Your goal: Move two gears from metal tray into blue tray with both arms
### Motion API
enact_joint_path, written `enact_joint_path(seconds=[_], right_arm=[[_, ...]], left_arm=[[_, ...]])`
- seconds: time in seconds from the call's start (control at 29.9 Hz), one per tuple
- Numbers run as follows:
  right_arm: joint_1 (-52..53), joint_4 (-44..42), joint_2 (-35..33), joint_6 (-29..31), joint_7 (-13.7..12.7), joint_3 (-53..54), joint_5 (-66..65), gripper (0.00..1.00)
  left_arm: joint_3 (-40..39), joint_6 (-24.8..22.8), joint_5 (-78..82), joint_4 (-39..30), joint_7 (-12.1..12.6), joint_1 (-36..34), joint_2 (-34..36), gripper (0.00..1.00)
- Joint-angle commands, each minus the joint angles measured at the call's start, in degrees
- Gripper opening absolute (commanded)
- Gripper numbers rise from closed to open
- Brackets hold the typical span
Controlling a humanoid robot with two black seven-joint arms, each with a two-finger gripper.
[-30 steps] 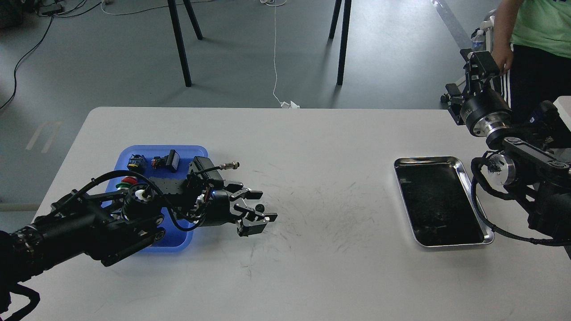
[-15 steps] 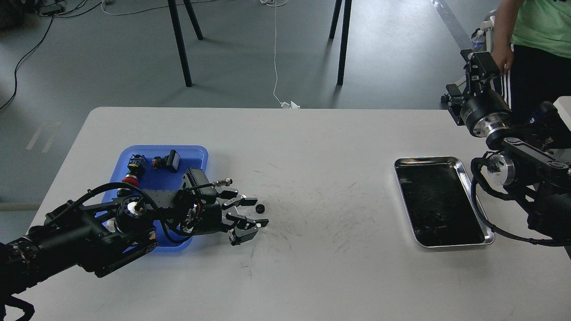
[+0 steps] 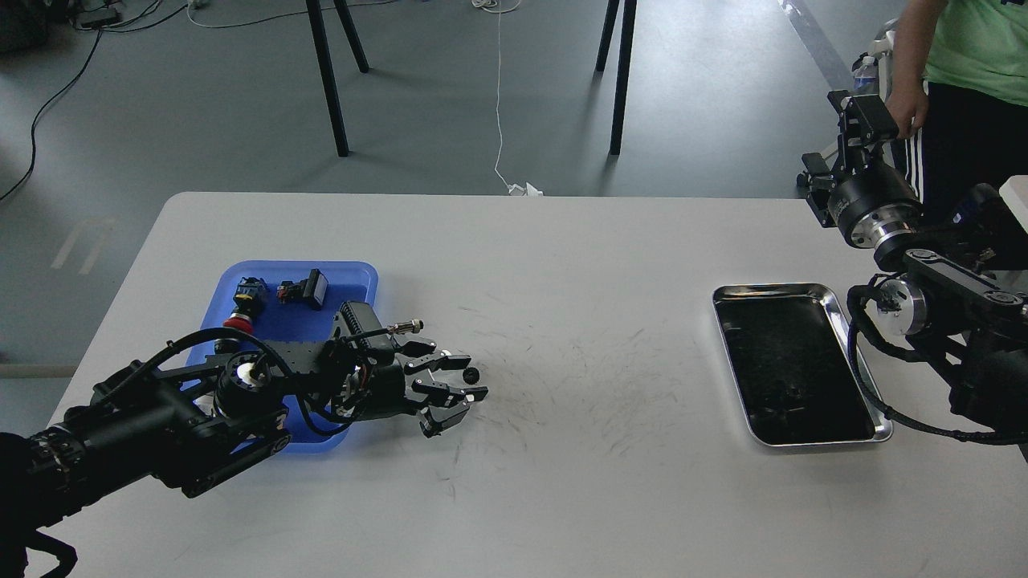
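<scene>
Spanning the view, the table [image 3: 562, 265] carries the blue tray [image 3: 353, 277] at left and the metal tray [image 3: 803, 291] at right. The left gripper [image 3: 463, 384] hangs with fingers spread around a gear [image 3: 471, 375] lying between trays. The right gripper [image 3: 858, 120]: open and empty.

Bright blue tray [image 3: 361, 277], shiny silver metal tray [image 3: 771, 288] (dark inside), black gear [image 3: 471, 375].
</scene>
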Motion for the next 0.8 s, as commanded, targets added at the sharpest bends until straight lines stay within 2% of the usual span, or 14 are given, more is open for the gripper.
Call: enact_joint_path(seconds=[0.0, 0.23, 0.33, 0.6, 0.67, 0.77], right_arm=[[0.00, 0.07, 0.00, -0.01, 0.00, -0.18, -0.01, 0.95], [0.08, 0.07, 0.00, -0.01, 0.00, -0.27, -0.01, 0.95], [0.00, 0.07, 0.00, -0.01, 0.00, -0.27, -0.01, 0.95], [-0.09, -0.02, 0.00, -0.01, 0.00, -0.27, -0.09, 0.95], [-0.18, -0.02, 0.00, -0.01, 0.00, -0.27, -0.09, 0.95], [-0.18, -0.02, 0.00, -0.01, 0.00, -0.19, -0.09, 0.95]], left_arm=[[-0.02, 0.00, 0.01, 0.31, 0.01, -0.05, -0.37, 0.47], [0.06, 0.18, 0.09, 0.83, 0.01, -0.13, -0.28, 0.39], [0.15, 0.62, 0.18, 0.83, 0.01, 0.22, -0.19, 0.31], [0.06, 1.41, 0.27, 0.92, 0.01, 0.13, 0.07, 0.23], [0.06, 1.41, 0.27, 0.83, 0.01, 0.04, 0.25, 0.19], [-0.02, 1.41, 0.27, 0.83, 0.01, -0.05, 0.69, 0.18]])
